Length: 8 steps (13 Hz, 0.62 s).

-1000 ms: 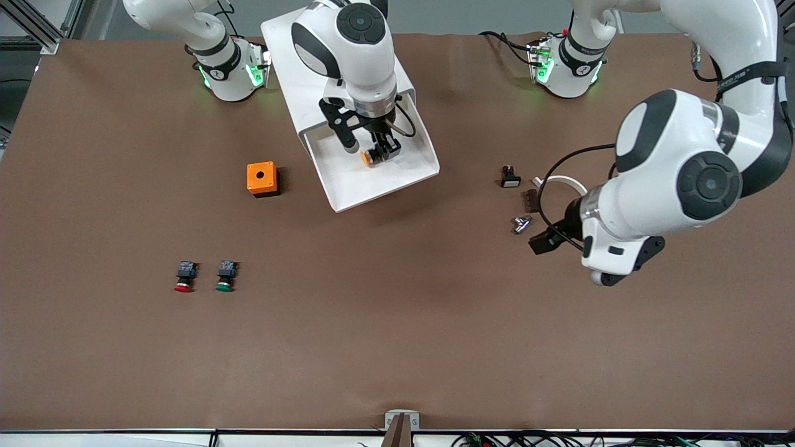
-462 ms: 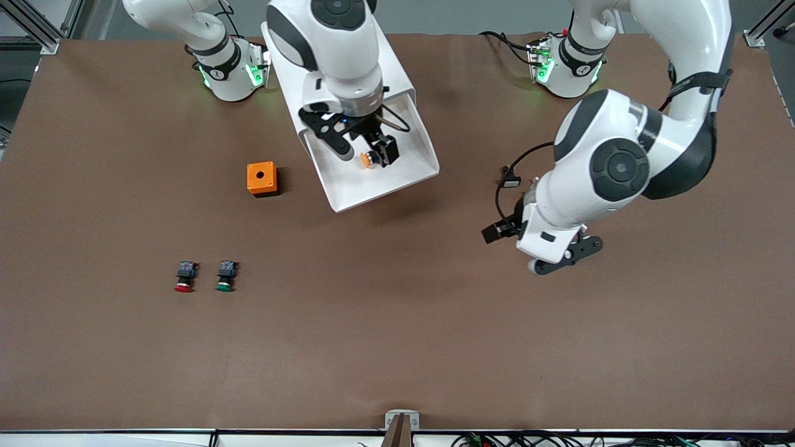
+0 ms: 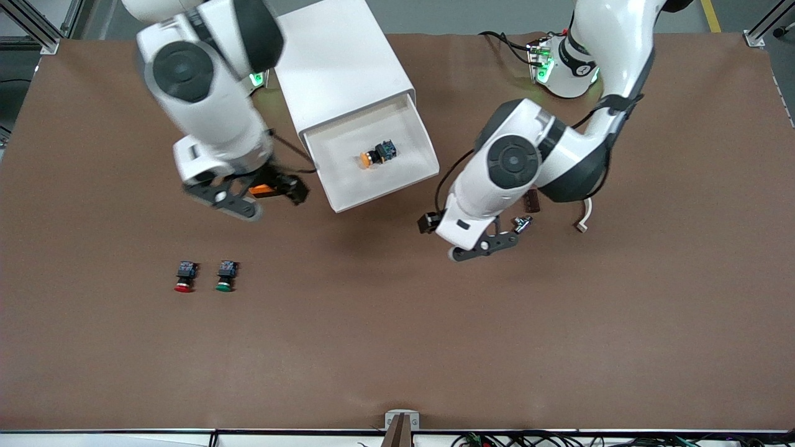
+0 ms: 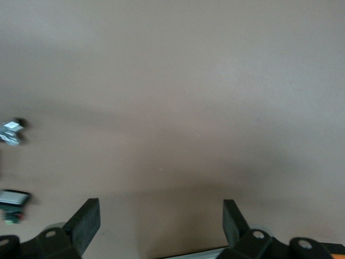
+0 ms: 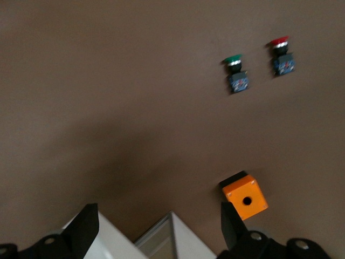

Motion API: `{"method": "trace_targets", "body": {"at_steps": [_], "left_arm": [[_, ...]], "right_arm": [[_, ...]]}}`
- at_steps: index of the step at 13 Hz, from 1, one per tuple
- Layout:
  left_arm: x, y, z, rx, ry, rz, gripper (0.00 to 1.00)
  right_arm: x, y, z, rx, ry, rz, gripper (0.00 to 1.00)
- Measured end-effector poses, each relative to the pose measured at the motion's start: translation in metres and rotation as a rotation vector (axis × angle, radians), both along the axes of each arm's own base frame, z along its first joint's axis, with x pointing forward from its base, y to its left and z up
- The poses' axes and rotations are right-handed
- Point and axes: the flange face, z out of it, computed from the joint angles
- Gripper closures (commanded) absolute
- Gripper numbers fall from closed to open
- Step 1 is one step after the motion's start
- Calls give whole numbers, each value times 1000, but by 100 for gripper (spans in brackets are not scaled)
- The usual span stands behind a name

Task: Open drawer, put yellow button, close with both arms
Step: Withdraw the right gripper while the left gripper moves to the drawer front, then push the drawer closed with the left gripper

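Observation:
The drawer (image 3: 348, 177) stands pulled out of the white cabinet (image 3: 338, 68). The yellow button (image 3: 375, 154) lies on its side in the drawer, free of both grippers. My right gripper (image 3: 289, 189) hangs open and empty over the orange box (image 3: 263, 190), beside the drawer toward the right arm's end. In the right wrist view its fingers (image 5: 157, 224) frame a white corner of the drawer (image 5: 178, 240). My left gripper (image 3: 428, 222) hangs open and empty over bare table by the drawer's front corner toward the left arm's end. Only table shows between its fingers (image 4: 160, 216).
A red button (image 3: 184, 277) and a green button (image 3: 225, 276) lie nearer the front camera, toward the right arm's end. Small metal and black parts (image 3: 522, 223) and a white curved handle lie under the left arm. The orange box (image 5: 245, 195) shows in the right wrist view.
My right gripper opened, left the yellow button in the drawer and swung out over the orange box. My left arm swept across the table toward the drawer.

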Motion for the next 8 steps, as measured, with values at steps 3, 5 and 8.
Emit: {"method": "trace_targets", "body": {"at_steps": [3,5,8], "left_arm": [[-29,-45,-34,11,33,35,0],[-50,-69,-39,24,50,62,0],[-94,-110,-39,45,68,101,0]], "right_arm": [[26,-106,9,8,28,141,0],[30,-164,17,15,41,200,0],[29,-227,25,27,50,256,0]]}}
